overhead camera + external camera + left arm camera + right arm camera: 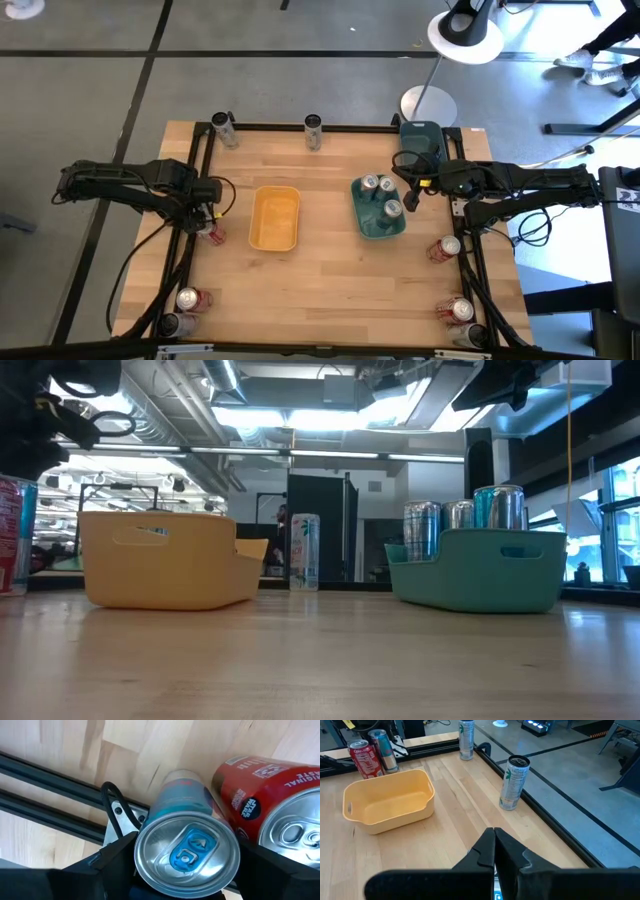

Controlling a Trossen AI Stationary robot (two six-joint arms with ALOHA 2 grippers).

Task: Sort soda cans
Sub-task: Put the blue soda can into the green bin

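Left wrist: left hand [185, 870] hovers over smooth teal cylindrical can [186, 840].

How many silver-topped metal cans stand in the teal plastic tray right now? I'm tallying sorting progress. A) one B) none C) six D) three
D: the high view shows three silver can tops inside the teal tray, while the yellow tray beside it holds none.
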